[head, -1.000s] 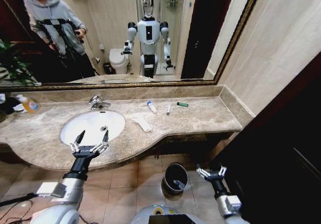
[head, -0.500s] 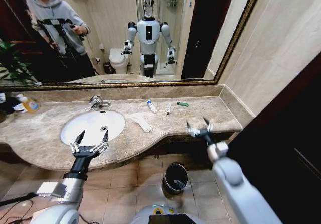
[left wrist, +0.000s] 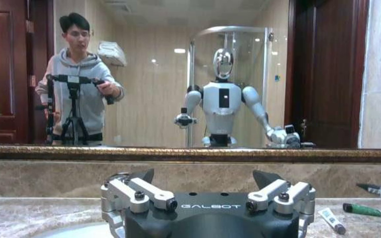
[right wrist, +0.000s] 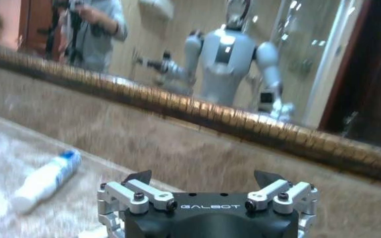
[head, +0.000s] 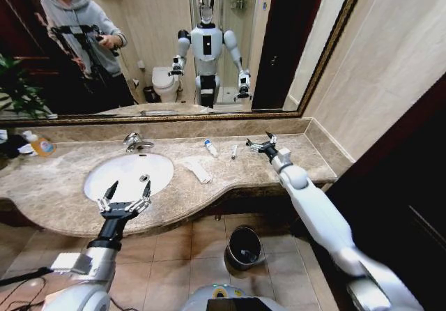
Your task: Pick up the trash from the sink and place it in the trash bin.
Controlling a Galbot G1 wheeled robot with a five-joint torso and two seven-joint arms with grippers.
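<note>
The white oval sink (head: 115,178) holds no litter that I can see. The trash lies on the marble counter to its right: a crumpled paper towel (head: 198,169), a small blue-capped bottle (head: 210,148) (right wrist: 45,181) and a white tube (head: 234,150) (left wrist: 331,220). A short green stick (left wrist: 363,209) lies just beyond the tube. My right gripper (head: 259,142) (right wrist: 203,178) hovers open over that stick, near the back wall. My left gripper (head: 124,198) (left wrist: 203,176) stands open at the sink's front rim. On the floor below the counter stands the black trash bin (head: 231,244).
A chrome faucet (head: 136,142) stands behind the basin. An orange-labelled bottle (head: 40,145) sits at the counter's far left beside a plant (head: 14,88). A large mirror (head: 293,46) backs the counter, and a dark panel (head: 390,206) closes in the right side.
My right arm has swung up from beside the trash bin and reached out over the counter to the green stick. The left arm has not moved.
</note>
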